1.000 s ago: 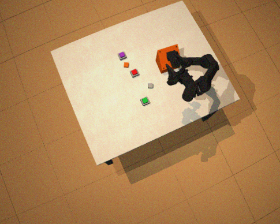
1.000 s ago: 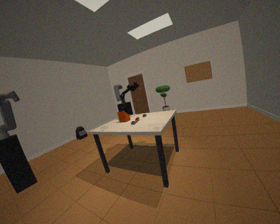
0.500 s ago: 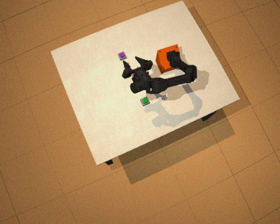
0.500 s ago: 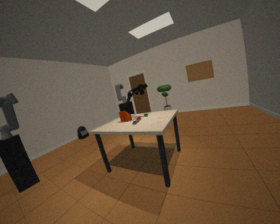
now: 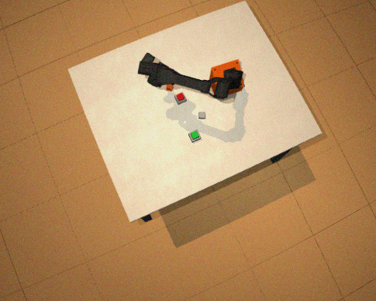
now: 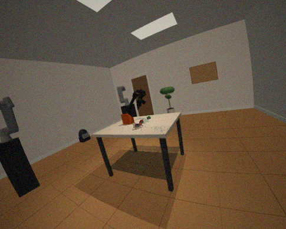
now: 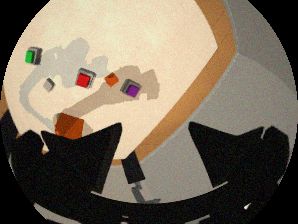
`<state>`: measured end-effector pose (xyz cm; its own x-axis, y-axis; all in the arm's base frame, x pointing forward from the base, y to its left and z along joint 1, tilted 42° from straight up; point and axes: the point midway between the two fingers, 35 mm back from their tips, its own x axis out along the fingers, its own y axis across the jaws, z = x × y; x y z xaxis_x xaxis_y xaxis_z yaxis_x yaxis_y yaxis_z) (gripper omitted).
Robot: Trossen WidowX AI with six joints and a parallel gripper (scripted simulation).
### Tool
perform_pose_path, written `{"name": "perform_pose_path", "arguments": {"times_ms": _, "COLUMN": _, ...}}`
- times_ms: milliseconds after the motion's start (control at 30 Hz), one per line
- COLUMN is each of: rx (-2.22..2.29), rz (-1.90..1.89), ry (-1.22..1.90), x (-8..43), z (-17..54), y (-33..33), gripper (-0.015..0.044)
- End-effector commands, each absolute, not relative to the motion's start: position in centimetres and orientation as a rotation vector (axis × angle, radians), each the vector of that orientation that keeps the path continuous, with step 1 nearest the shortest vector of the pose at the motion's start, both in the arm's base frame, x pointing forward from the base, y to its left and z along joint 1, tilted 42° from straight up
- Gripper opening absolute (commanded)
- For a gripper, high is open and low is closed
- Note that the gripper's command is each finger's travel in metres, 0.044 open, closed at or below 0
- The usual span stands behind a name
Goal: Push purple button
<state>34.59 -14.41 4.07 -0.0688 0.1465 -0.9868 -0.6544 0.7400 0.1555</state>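
Wrist view looks down on the pale desk (image 7: pixel 133 23), with the pincer (image 7: pixel 154 144) spread wide and holding nothing, its two dark fingers framing the bottom of the picture. Purple button (image 7: pixel 131 88) sits near centre, with an orange block (image 7: pixel 112 79) just beside it at about 10 o'clock, then the red button (image 7: pixel 83 79), a small grey block (image 7: pixel 49 84) and the green button (image 7: pixel 31 55) trailing off toward 9 to 10 o'clock. Top view shows the black arm (image 5: pixel 181 79) reaching from its orange base (image 5: pixel 224 71) toward 9 o'clock, hiding the purple button beneath it; red button (image 5: pixel 181 97), grey block (image 5: pixel 201 115) and green button (image 5: pixel 194 135) lie at about 5 o'clock from the arm's tip.
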Motion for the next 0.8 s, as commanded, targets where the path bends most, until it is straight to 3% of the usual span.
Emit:
{"name": "perform_pose_path", "arguments": {"times_ms": 0, "rx": 0.018, "rz": 0.688, "ry": 1.507, "x": 32.8, "z": -2.4, "y": -14.1, "gripper": 0.0400}}
{"name": "perform_pose_path", "arguments": {"times_ms": 167, "rx": 0.431, "rz": 0.649, "ry": 1.469, "x": 31.2, "z": -7.1, "y": -13.6, "gripper": 0.0400}}
{"name": "perform_pose_path", "arguments": {"times_ms": 433, "rx": 0.463, "rz": 0.645, "ry": 1.465, "x": 31.0, "z": -7.4, "y": -13.5, "gripper": 0.0400}}
{"name": "perform_pose_path", "arguments": {"times_ms": 767, "rx": 0.464, "rz": 0.647, "ry": 1.463, "x": 31.0, "z": -12.1, "y": -9.4, "gripper": 0.0137}}
